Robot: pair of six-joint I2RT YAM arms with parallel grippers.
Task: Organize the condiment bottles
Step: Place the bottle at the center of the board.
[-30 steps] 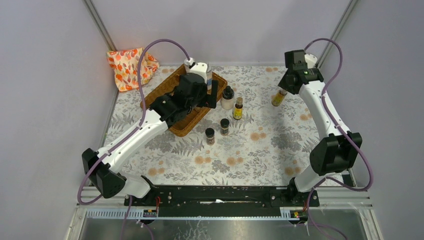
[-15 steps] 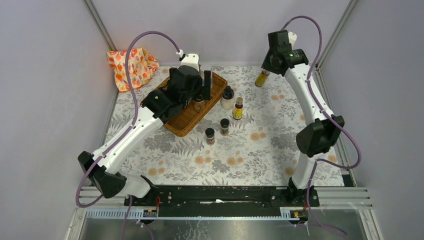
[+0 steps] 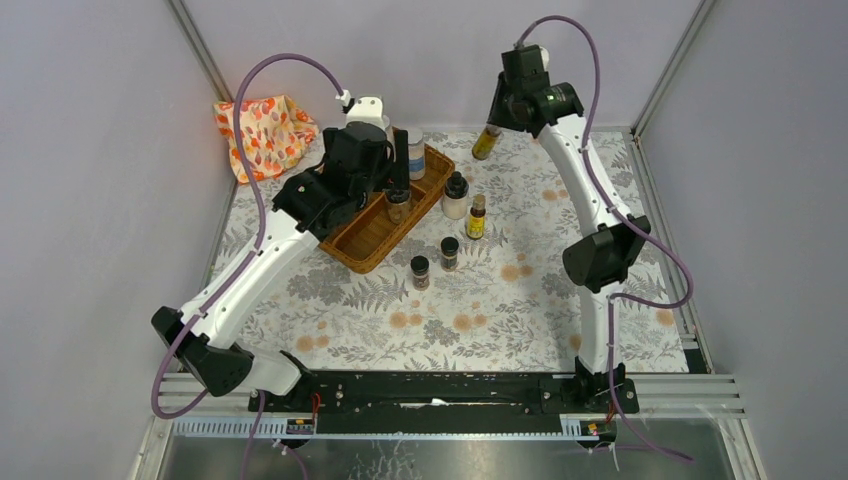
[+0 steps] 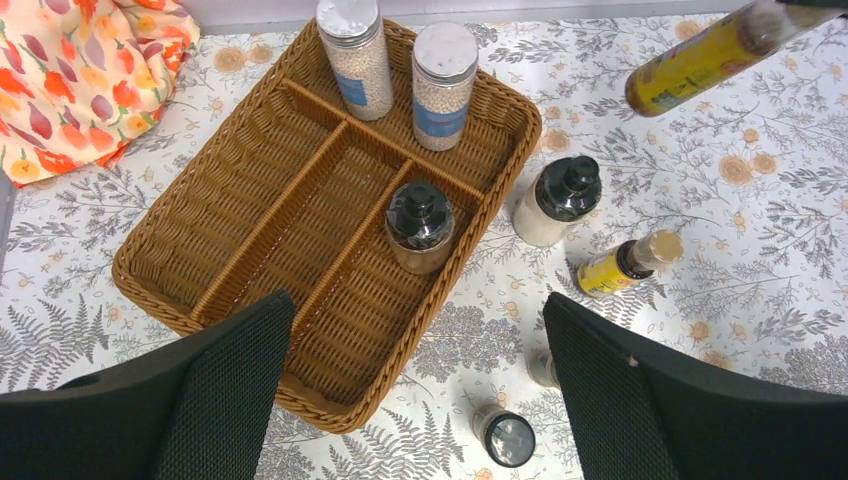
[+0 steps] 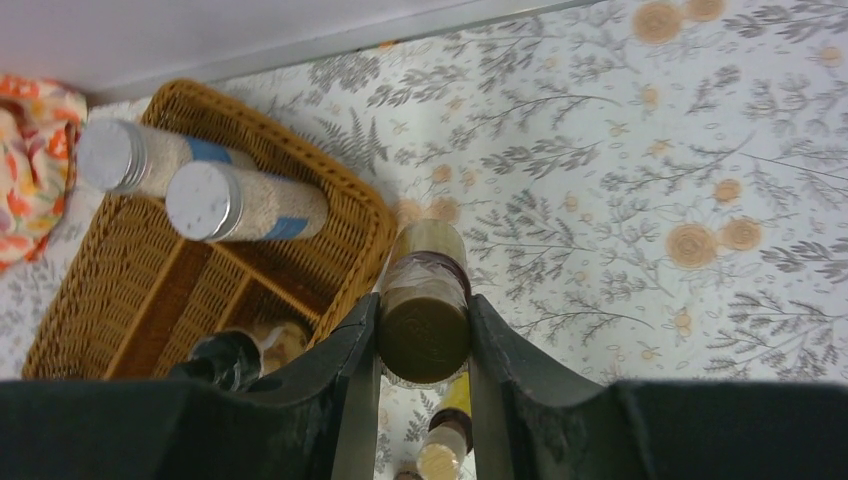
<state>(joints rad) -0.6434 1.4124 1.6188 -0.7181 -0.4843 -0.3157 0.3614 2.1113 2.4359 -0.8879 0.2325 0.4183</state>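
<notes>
Three lilac walls (image 3: 440,50) enclose my fern-printed desk (image 3: 520,300); right pincer (image 5: 422,340) clamps a slim yellow-liquid bottle (image 3: 486,145), left pincer (image 4: 418,305) gapes.

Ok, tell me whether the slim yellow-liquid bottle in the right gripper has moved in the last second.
Yes. Held in the right gripper, the slim yellow-liquid bottle has travelled left and up the top view, toward the brown wicker tray.

Spreading across the floral table (image 3: 560,290): a tray (image 4: 250,200) sitting far left, a cloth (image 3: 262,135) bunching in the corner beyond. Standing just right of the tray: black-capped jar (image 3: 456,195), yellow bottle (image 3: 476,217) beside it, then nearer, spice jar (image 3: 450,253) and second spice jar (image 3: 420,272).
</notes>
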